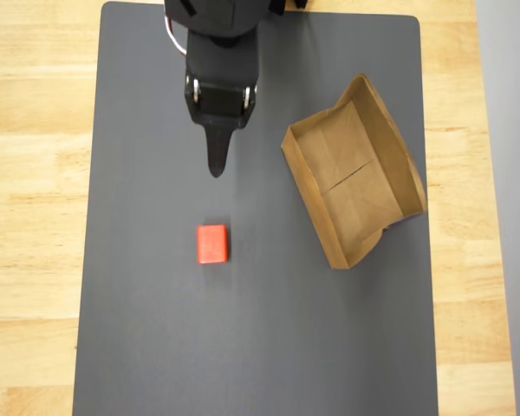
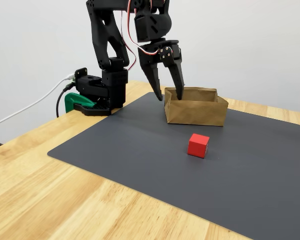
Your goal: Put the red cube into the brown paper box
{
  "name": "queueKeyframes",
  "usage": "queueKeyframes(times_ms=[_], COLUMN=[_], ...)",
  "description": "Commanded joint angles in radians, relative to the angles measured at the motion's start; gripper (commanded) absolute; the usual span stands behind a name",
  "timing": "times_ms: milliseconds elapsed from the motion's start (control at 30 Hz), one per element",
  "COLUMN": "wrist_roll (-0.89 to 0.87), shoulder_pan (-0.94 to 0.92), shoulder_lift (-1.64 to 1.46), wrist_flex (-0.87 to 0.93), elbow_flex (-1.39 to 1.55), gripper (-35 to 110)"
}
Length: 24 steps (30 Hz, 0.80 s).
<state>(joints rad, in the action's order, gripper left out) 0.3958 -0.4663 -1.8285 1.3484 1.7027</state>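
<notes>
Black claw open above the mat, red cube lying free, paper box empty.

The claw (image 2: 169,95) hangs in the air with its two fingers spread apart and pointing down, holding nothing. In the overhead view it is above the upper part of the dark grey mat (image 1: 156,347), and the red cube (image 1: 212,243) lies on the mat below it in the picture, apart from the fingertips. The brown paper box (image 1: 390,147) stands on the mat to the right of the cube, turned at an angle, with only its creased floor inside. The mat lies on a wooden worktop (image 2: 65,200). In the fixed view the cube (image 2: 198,145) sits in front of the box (image 2: 195,112), near but not touching.
</notes>
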Motion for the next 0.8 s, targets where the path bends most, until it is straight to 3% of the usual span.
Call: queueKeyframes(times_ms=[0, 433, 767], wrist_roll=[0.055, 0.015, -0.052], shoulder_pan=[-0.020, -0.041, 0.037], shoulder_lift=[0.101, 0.509, 0.620], wrist_flex=[0.041, -0.046, -0.049], elbow_flex=[-0.117, -0.433, -0.486], gripper=[21, 30, 30])
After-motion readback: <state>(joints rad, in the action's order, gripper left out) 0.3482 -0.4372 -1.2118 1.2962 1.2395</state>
